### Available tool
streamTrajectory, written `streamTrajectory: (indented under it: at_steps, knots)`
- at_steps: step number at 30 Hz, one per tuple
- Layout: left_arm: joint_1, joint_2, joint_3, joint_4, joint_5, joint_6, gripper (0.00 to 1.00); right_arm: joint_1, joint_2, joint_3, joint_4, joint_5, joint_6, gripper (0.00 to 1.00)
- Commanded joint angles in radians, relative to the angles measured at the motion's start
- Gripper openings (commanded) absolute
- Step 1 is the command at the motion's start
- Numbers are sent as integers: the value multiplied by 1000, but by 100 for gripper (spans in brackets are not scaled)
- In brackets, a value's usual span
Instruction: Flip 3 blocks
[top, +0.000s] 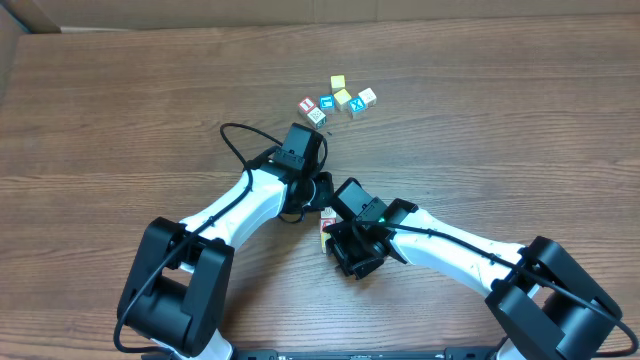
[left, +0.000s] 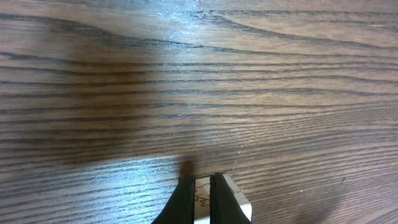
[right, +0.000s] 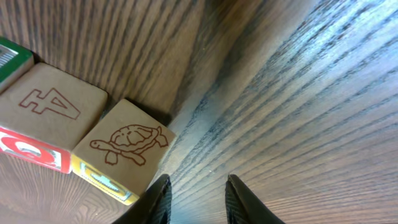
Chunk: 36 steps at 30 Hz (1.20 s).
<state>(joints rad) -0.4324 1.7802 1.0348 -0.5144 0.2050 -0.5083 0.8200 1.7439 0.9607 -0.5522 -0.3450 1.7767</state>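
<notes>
Right gripper (right: 198, 183) parted, empty, turtle block (right: 127, 146) just beside it.
Left gripper (left: 200, 180) pressed together. Sideways drift could nudge that block.

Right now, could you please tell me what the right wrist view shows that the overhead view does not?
Only the right wrist view: a turtle drawn on one tan block, touching a block marked 4, and the right hand with its fingers parted on nothing. Only the overhead view: the left arm, the right arm and a cluster of loose cubes farther up the table. Both: the wood-grain table and blocks lying by that hand.
</notes>
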Motion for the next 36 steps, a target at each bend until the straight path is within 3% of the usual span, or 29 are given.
streamTrajectory:
  at_steps: [1,6,17,22,26,33,36]
  knots:
    - [-9,11,12,-8,3,37,4,-1,8,7,7,5,1,27]
    - [13,11,12,-10,-1,36,4,-1,8,7,-28,-2,1,10]
    - [37,11,47,-13,-3,37,4,-9,2,7,-68,-16,-9,4]
    - [67,11,97,-13,-18,37,4,-47,-3,7,-75,9,-106,4]
    - [108,11,128,-47,-21,29,4,-93,-3,7,-74,70,-295,4]
    - [144,12,139,-273,-22,42,4,-185,-3,9,27,177,-780,4]
    - [126,12,133,-354,-21,42,4,-199,-3,9,82,195,-899,4]
